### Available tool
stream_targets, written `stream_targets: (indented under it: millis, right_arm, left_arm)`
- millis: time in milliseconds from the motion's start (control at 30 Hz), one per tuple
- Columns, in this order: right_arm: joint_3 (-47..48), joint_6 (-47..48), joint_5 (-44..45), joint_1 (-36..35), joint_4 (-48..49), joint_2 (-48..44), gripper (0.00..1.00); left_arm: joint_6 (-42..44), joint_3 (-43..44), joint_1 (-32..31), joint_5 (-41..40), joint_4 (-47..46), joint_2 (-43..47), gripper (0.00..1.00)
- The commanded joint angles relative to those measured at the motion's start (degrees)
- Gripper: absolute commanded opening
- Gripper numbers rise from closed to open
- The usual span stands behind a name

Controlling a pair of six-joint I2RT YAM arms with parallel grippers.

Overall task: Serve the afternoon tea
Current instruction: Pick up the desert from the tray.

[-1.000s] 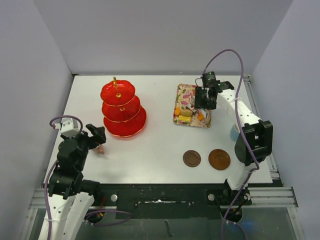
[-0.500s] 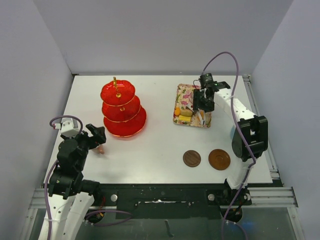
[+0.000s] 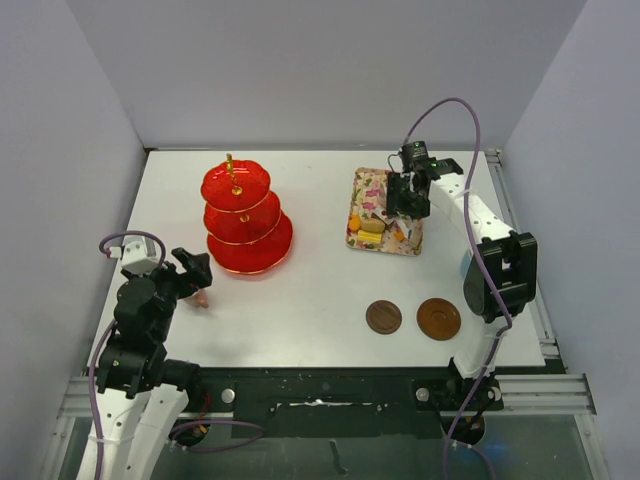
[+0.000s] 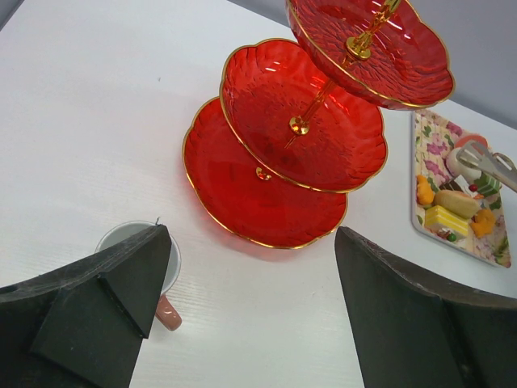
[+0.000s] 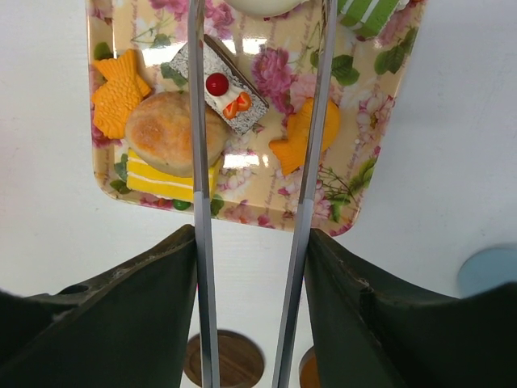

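At the left, the left gripper [image 4: 252, 242] hung above the white table [image 3: 320, 280] with its fingers spread wide and nothing between them. The pink cup [image 4: 129, 241] stood upright on the table, partly hidden under the gripper's left finger, with its handle pointing toward the near edge. Just beyond it, the red three-tier stand [image 4: 303, 121] stood upright with its gold handle [image 3: 229, 164] on top.

Right of centre lay the flowered tray [image 5: 355, 186] carrying the cakes and sweets. The right gripper [image 5: 250, 242] hovered over the tray's right side with its fingers apart. Two silver blades [image 5: 196, 121] ran out along the inner faces of those fingers. The blades were spread about as wide as the fingers and pinched nothing. Their tips ran past the top of the wrist view.

A cake slice topped with a cherry [image 5: 220, 87] lay between the blades. The left blade crossed over a round brown bun [image 5: 161, 129] and a yellow layered cake [image 5: 157, 179]. The right blade crossed an orange fish-shaped sweet [image 5: 305, 139]. I could not tell whether the blades touched any of these.

Two brown saucers [image 3: 383, 317] [image 3: 438, 319] sat side by side nearer the arms. The light-blue cup [image 5: 489, 271] stood to their right.
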State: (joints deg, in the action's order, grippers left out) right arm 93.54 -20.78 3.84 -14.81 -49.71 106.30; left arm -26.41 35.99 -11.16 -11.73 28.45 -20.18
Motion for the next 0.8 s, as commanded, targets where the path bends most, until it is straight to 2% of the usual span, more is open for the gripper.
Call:
stream_targets:
  millis: [0,767]
  right_arm:
    - [2.7,1.3,0.1,0.4,0.0,-0.1,0.52]
    - [4.4,2.0,-1.5,0.5,-0.5,1.9,0.54]
  left_arm:
    - [0.0,0.3,-0.2,0.4,-3.7,0.4,0.82]
    - [0.0,0.3,-0.1,0.6,-3.7,0.0,0.82]
